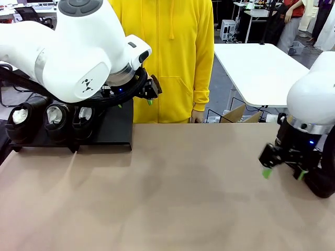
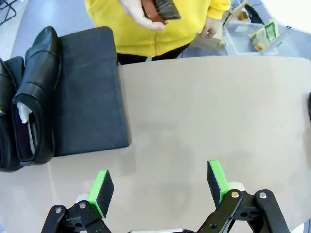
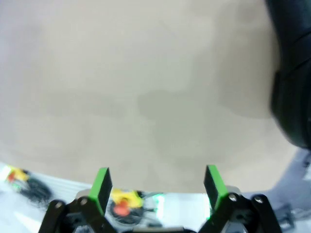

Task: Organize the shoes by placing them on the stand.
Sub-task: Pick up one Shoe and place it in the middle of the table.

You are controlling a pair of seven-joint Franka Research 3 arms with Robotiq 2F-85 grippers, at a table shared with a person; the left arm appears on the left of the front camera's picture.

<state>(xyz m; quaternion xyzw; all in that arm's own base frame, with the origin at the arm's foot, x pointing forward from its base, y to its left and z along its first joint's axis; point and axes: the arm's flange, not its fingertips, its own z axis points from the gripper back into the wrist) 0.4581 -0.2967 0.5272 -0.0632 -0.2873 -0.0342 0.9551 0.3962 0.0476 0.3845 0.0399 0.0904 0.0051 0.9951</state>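
Tan table (image 1: 172,193), black shoes (image 1: 47,121) on stand (image 1: 112,128), no legible writing

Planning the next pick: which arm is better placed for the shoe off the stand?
Probably the right gripper: open, it hovers beside the dark shoe; the left gripper is over by the stand.

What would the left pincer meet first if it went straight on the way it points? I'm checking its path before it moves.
Probably only the bare table: the open left pincer looks down onto it. The stand and shoes lie off to one side, though depth is unclear.
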